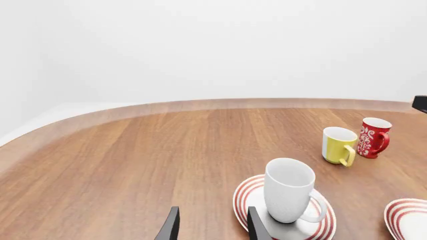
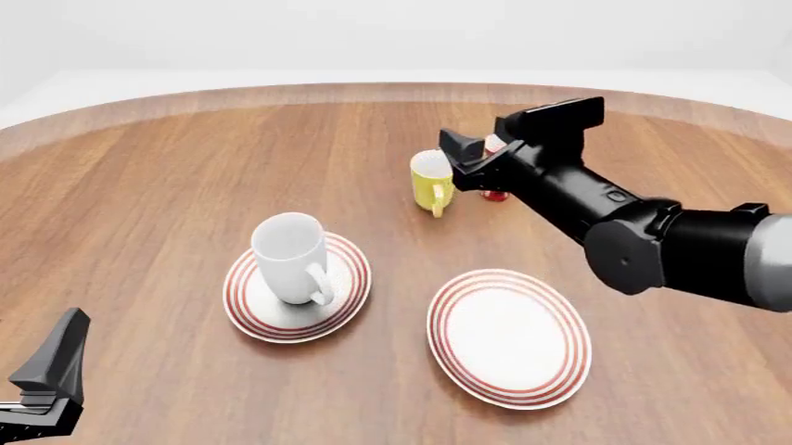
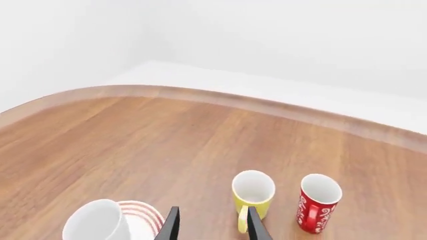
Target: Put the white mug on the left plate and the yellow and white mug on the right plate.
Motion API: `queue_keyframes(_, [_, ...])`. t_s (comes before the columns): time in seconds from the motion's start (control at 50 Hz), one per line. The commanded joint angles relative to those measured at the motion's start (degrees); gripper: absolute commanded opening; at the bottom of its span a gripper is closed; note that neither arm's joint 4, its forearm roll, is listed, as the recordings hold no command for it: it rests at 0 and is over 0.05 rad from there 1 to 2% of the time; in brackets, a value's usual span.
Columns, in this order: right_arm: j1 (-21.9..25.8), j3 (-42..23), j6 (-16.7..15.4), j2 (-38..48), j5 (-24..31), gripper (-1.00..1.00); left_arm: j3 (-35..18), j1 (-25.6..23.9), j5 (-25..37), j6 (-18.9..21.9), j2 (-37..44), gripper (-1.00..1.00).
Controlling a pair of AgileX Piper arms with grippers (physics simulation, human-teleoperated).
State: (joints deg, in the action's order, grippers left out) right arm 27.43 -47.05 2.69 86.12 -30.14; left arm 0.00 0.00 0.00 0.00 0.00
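Observation:
The white mug [image 2: 291, 258] stands upright on the left plate [image 2: 254, 311], handle toward the camera. The yellow and white mug [image 2: 431, 181] stands on the bare table, behind and left of the right plate [image 2: 509, 336], which has nothing on it. My right gripper [image 2: 455, 162] hovers open just above and right of the yellow mug; in the right wrist view [image 3: 212, 227] the yellow mug [image 3: 253, 192] sits just beyond its spread fingers. My left gripper [image 1: 212, 229] is open and holds nothing, drawn back to the near left, apart from the white mug [image 1: 288, 190].
A red patterned cup [image 3: 317, 202] stands close beside the yellow mug, on the side away from the left plate; the right arm [image 2: 644, 232] mostly hides it in the front view. The left arm's end [image 2: 50, 371] shows at the near left corner.

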Motion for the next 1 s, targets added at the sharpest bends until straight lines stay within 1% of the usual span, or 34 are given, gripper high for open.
queue_keyframes(0.02, [-2.6, -1.5, 0.4, 1.9, 0.5, 1.0, 0.0, 0.0, 0.0, 0.0, 0.0, 1.0])
queue_keyframes(0.32, [-5.6, -4.6, 1.5, 5.4, 1.6, 1.0, 0.0, 0.0, 0.0, 0.0, 0.0, 1.0])
queue_keyframes(0.5, [-5.8, -6.1, 1.9, 7.5, 1.9, 1.0, 0.0, 0.0, 0.0, 0.0, 0.0, 1.0])
queue_keyframes(1.0, [-6.0, -11.9, 4.5, 14.7, 4.5, 1.0, 0.0, 0.0, 0.0, 0.0, 0.0, 1.0])
